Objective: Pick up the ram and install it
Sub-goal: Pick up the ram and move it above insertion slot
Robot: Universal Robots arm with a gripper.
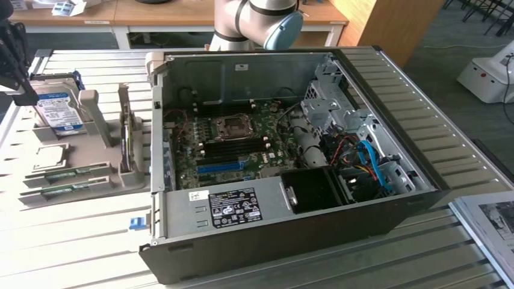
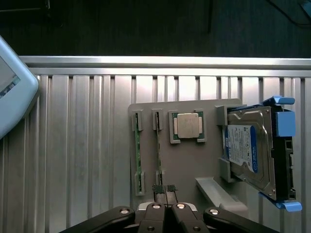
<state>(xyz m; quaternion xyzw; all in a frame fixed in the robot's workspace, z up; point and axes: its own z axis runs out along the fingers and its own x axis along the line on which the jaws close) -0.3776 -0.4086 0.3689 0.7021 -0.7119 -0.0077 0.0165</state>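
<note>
Two ram sticks lie on edge in slots of a grey holder (image 2: 194, 160): one ram stick (image 2: 137, 150) on the outer side and another ram stick (image 2: 158, 145) beside it. In the exterior view they are the thin green ram sticks (image 1: 68, 175) at the holder's near end. My gripper (image 2: 165, 189) hovers above the holder, shut with nothing between its fingertips, which sit over one end of the second stick. The open computer case (image 1: 418, 180) lies on the table with its motherboard (image 1: 229, 147) exposed.
On the holder a silver CPU (image 2: 187, 126) lies next to the sticks, and a hard drive (image 2: 248, 150) in a blue bracket stands beyond it. A blue slot (image 1: 218, 167) shows on the motherboard. A white device (image 2: 12, 92) sits at the slatted table's edge.
</note>
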